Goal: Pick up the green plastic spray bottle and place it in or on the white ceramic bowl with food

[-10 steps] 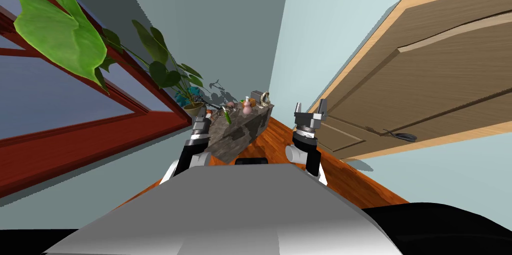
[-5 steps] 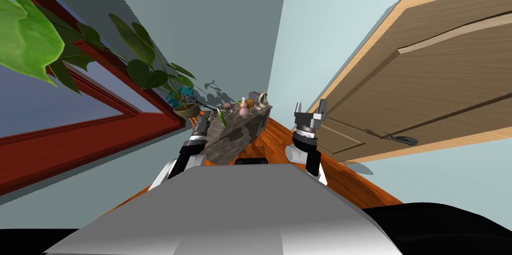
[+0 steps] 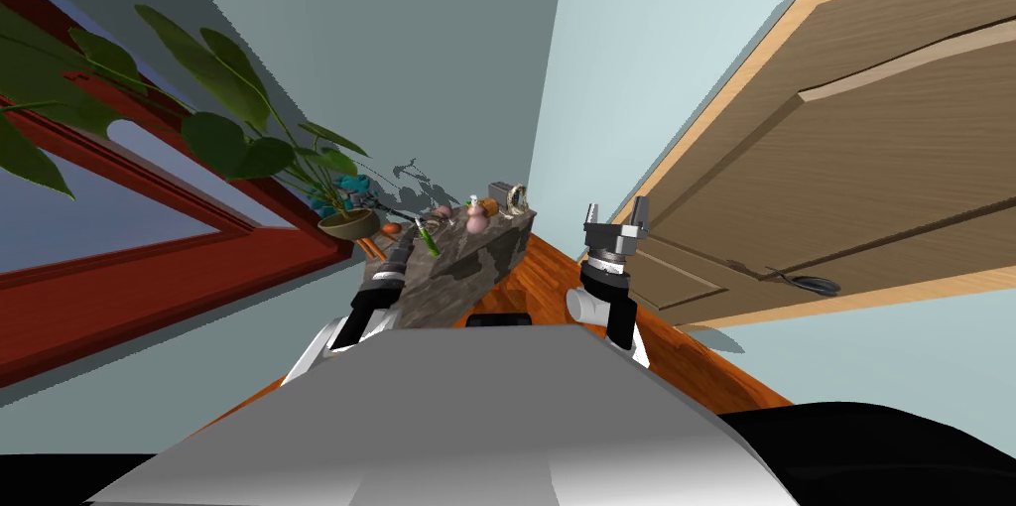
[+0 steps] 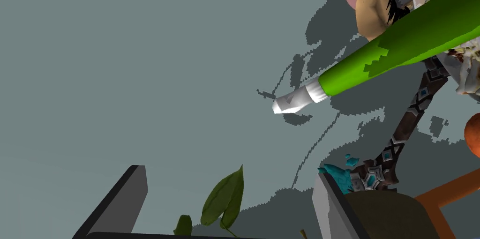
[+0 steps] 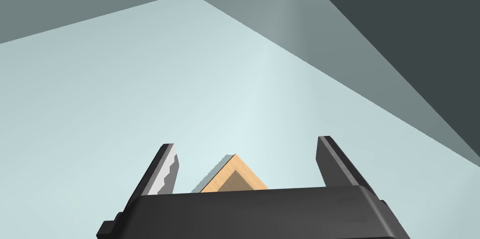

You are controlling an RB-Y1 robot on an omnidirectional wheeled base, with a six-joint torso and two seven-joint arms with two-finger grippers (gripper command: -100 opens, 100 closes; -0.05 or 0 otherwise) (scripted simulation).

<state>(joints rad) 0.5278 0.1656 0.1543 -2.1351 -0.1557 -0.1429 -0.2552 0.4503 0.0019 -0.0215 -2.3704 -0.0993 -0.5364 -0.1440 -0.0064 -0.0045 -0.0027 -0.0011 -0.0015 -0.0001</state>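
Note:
The green spray bottle (image 4: 408, 39) with its white nozzle (image 4: 293, 101) lies tilted across a heap of tan and pale food (image 4: 375, 9) on the mottled stone table (image 3: 466, 267); I cannot make out the bowl's rim. In the head view the bottle (image 3: 429, 239) is a small green streak near the table's left edge. My left gripper (image 4: 229, 194) stands open and empty, short of the nozzle and apart from the bottle. My right gripper (image 3: 617, 215) is raised to the right of the table, open and empty.
A potted plant (image 3: 347, 224) on an orange stand (image 4: 445, 194) stands left of the table, close to my left hand. A pink vase (image 3: 476, 222) and other small items crowd the tabletop. A red-framed window (image 3: 149, 272) is left, a wooden door (image 3: 843, 163) right.
My view has swung, so the plant and table slid left. My left arm still reaches out at the table's edge. The bottle stays on the tabletop. The right arm is unmoved.

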